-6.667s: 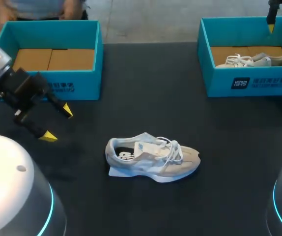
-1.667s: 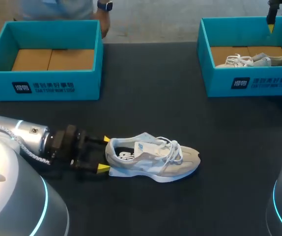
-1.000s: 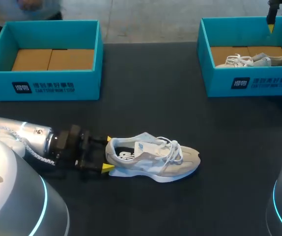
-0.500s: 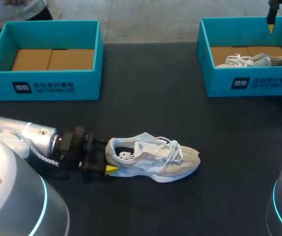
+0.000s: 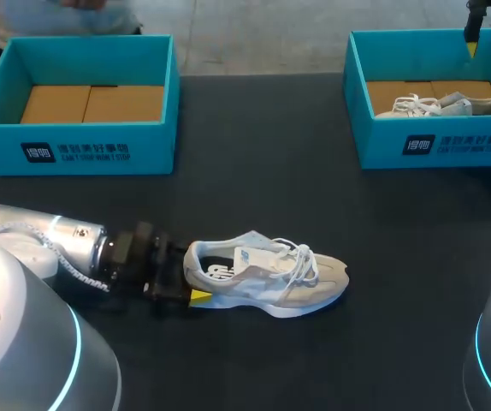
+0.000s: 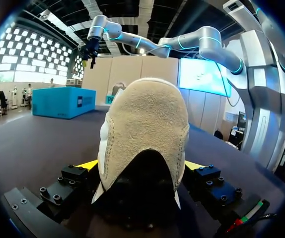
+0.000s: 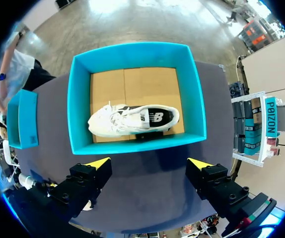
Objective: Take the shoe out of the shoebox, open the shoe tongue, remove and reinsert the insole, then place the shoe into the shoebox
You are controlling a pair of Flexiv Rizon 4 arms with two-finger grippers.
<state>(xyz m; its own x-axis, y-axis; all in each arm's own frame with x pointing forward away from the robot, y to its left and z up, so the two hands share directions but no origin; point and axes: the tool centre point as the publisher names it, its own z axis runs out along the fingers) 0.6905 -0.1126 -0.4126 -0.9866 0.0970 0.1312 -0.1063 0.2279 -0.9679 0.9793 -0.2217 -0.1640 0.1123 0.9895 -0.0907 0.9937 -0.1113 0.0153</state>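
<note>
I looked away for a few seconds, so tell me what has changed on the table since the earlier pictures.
The left gripper came down from near the left shoebox and slid up to the heel of the shoe; it does not grip yet. The shoe has not moved. The right gripper stays open above the right shoebox, with the other shoe inside, unmoved.

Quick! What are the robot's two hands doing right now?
Left gripper: open, with the shoe heel between its fingers.
Right gripper: open, holding nothing, above the shoebox.

Left pincer low; right pincer high, agape.
</note>
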